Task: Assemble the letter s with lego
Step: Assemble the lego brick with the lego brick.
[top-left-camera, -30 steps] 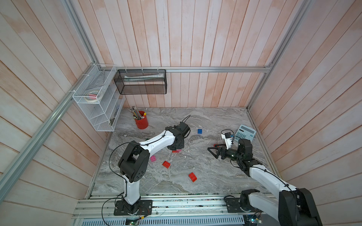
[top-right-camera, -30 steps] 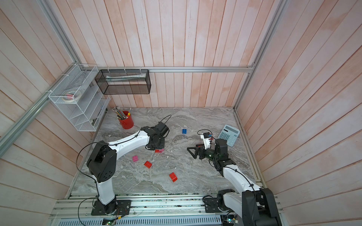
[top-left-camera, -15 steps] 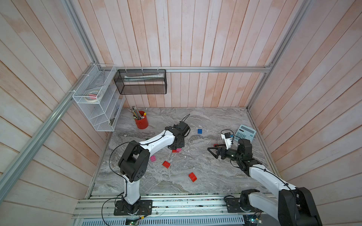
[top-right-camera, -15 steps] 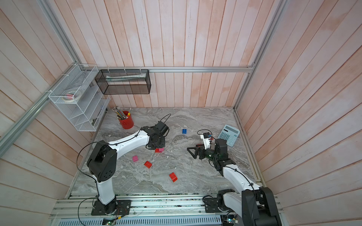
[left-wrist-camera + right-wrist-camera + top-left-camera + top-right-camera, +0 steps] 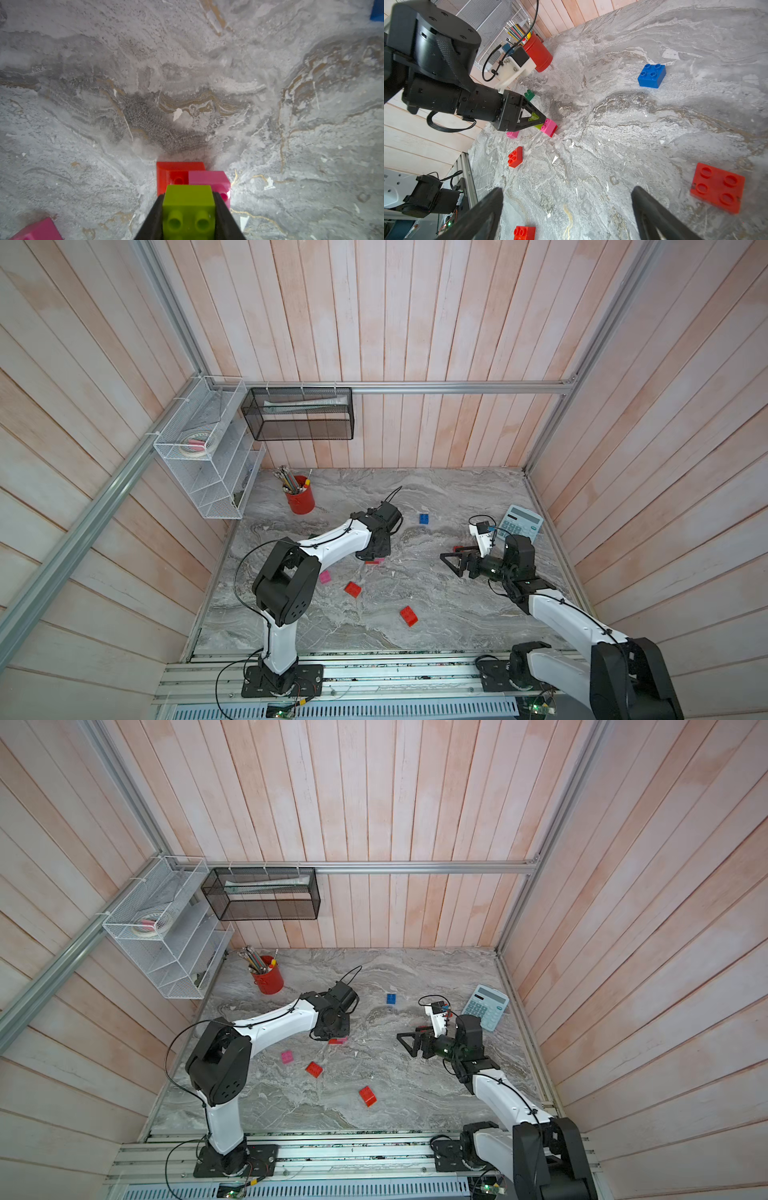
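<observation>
My left gripper (image 5: 188, 209) is shut on a lime green lego brick (image 5: 188, 199), low over the table's middle (image 5: 376, 556). Just beyond its tip a red brick (image 5: 170, 173) and a pink brick (image 5: 209, 178) lie touching side by side. The right wrist view shows this grip (image 5: 538, 122) against the pink brick (image 5: 549, 127). My right gripper (image 5: 566, 190) hovers open and empty to the right (image 5: 451, 562). Loose lego: a pink brick (image 5: 325, 577), two red bricks (image 5: 352, 589) (image 5: 408, 616), a blue one (image 5: 424, 518), a dark green one (image 5: 529, 95), a red flat piece (image 5: 717, 188).
A red pencil cup (image 5: 300, 499) stands at the back left. A calculator (image 5: 519, 522) lies at the right edge behind my right arm. A white wire rack (image 5: 208, 460) and a black mesh basket (image 5: 299, 414) hang on the walls.
</observation>
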`<action>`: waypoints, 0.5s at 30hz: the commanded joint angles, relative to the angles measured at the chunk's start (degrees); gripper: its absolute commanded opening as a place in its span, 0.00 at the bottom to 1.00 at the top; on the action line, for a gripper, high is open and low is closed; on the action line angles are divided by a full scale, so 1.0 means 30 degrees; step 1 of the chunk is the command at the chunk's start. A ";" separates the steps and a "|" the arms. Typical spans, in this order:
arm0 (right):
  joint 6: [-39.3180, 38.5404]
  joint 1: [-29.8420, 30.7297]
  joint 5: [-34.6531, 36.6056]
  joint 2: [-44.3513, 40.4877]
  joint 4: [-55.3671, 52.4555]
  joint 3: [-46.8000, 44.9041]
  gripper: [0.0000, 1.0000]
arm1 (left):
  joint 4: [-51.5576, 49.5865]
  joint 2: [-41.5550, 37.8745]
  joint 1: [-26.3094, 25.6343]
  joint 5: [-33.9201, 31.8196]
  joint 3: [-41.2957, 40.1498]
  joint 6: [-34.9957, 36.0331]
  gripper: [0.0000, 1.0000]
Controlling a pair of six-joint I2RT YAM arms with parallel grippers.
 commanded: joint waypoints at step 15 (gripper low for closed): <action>-0.0032 0.0116 0.0023 -0.0038 0.0068 -0.0317 0.98 | 0.0964 0.0529 0.0052 -0.0141 -0.2266 -0.0808 0.29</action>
